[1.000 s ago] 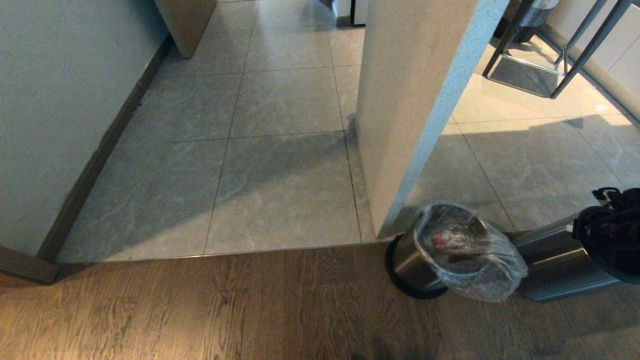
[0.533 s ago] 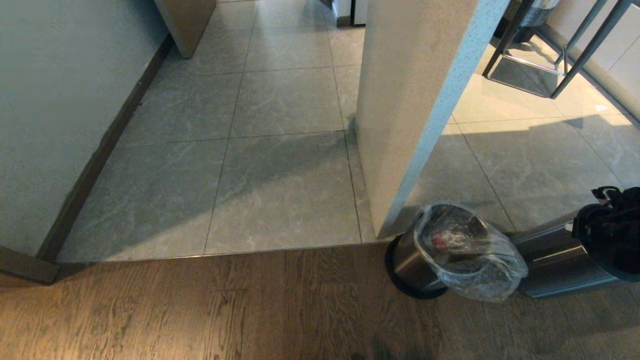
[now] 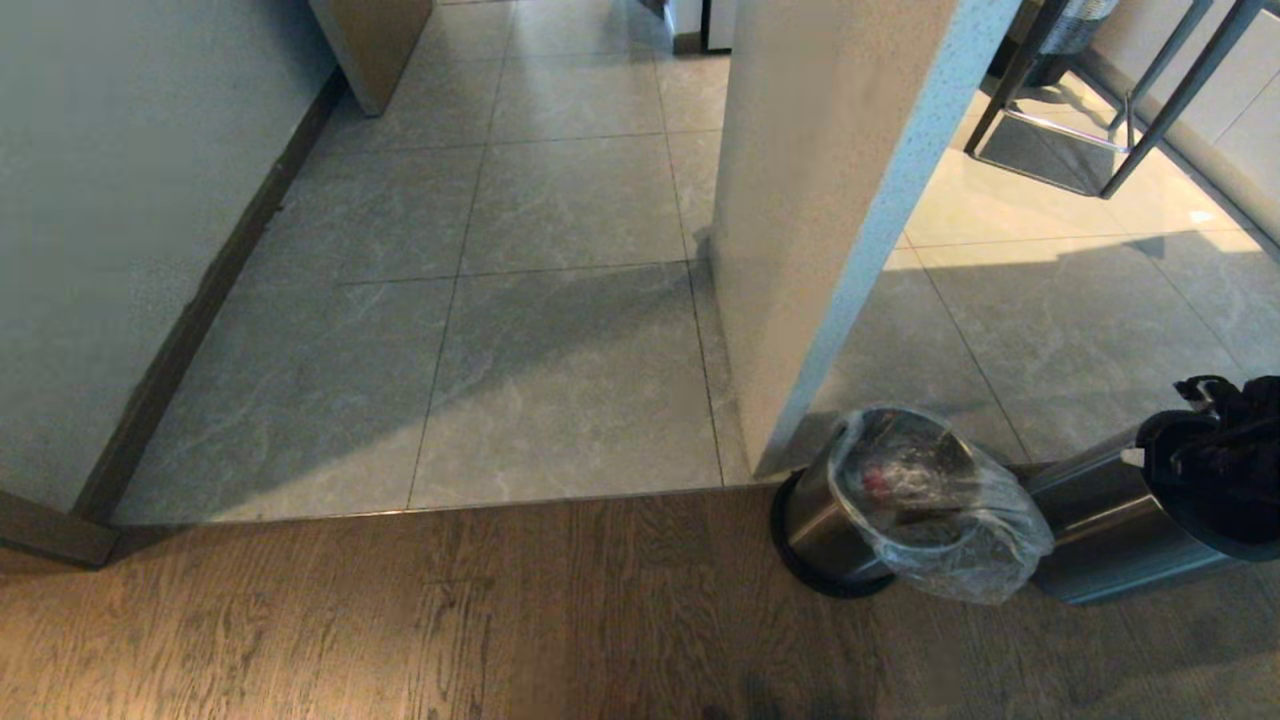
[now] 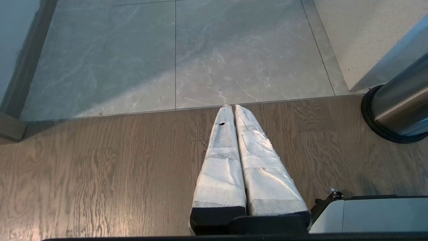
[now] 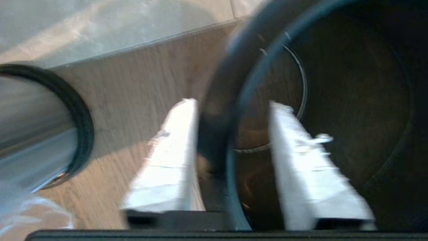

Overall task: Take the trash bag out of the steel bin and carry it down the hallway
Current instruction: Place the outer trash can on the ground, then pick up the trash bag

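The steel bin (image 3: 822,525) stands on the wood floor at the corner of a pale wall. The clear trash bag (image 3: 945,520) sits in it and drapes over its rim, with dark and reddish scraps showing through. To its right a second steel bin (image 3: 1105,525) leans steeply. My right gripper (image 3: 1225,430) is at that bin's black rim (image 5: 217,110). In the right wrist view the right gripper (image 5: 233,102) is open, one finger outside the rim and one inside the dark, empty bin. My left gripper (image 4: 233,107) hangs shut and empty above the wood floor. The hallway (image 3: 560,330) of grey tiles runs ahead.
A pale wall with a dark baseboard (image 3: 190,330) lines the hallway's left side. The pale wall corner (image 3: 820,220) divides it from a brighter tiled room, where dark chair legs (image 3: 1060,110) stand at the far right. Wood planks (image 3: 400,610) cover the near floor.
The right gripper's jaws have spread apart around the second bin's rim. That bin has shifted slightly. The bin with the bag has not moved.
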You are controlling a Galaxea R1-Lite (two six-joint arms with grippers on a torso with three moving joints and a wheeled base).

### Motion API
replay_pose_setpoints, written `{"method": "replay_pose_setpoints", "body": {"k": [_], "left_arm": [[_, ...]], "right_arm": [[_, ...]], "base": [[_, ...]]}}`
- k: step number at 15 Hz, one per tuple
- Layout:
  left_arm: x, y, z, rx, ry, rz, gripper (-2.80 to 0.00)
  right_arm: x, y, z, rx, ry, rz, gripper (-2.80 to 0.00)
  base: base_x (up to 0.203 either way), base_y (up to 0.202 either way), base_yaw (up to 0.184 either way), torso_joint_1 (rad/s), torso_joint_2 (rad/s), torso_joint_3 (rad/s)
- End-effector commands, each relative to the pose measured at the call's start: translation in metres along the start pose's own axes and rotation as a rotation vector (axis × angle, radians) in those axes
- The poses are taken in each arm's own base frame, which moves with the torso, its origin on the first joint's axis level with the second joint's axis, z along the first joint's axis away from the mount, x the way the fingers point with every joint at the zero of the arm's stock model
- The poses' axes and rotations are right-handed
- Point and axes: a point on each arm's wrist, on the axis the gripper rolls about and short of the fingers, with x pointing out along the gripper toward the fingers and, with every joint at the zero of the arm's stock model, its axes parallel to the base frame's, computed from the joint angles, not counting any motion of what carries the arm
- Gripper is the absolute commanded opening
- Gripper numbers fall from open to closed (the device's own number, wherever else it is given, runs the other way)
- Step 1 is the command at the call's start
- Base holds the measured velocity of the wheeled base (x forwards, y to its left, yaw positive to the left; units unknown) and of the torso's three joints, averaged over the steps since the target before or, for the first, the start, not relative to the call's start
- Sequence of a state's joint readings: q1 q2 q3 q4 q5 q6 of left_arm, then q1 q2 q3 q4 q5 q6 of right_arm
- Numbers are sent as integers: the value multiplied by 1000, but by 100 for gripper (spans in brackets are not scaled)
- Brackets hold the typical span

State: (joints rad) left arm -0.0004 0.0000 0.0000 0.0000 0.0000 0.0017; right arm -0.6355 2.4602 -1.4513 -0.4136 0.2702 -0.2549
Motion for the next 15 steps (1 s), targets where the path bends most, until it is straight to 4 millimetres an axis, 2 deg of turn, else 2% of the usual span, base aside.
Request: {"method": "replay_pose_setpoints", "body": {"k": [1, 3, 6, 10, 12, 15], "left_arm": [[0, 0, 0, 0, -1, 0, -280], [0, 0, 0, 0, 0, 0, -280], [0, 0, 0, 0, 0, 0, -280], [0, 0, 0, 0, 0, 0, -280], [0, 0, 0, 0, 0, 0, -280], [0, 0, 0, 0, 0, 0, -280]], "right_arm": [[-2, 1, 1, 1, -2, 6, 0], [-15, 1, 12, 4, -24, 14, 0], [-51, 8, 36, 9, -66, 76, 0], [-100, 40, 47, 122, 0, 185, 0], [-106, 64, 41, 203, 86, 271, 0], [-99, 90, 38, 275, 136, 338, 0]], "base": [[0, 0, 0, 0, 0, 0], [0, 0, 0, 0, 0, 0], [0, 0, 0, 0, 0, 0], [0, 0, 0, 0, 0, 0], [0, 0, 0, 0, 0, 0], [0, 0, 0, 0, 0, 0]]}}
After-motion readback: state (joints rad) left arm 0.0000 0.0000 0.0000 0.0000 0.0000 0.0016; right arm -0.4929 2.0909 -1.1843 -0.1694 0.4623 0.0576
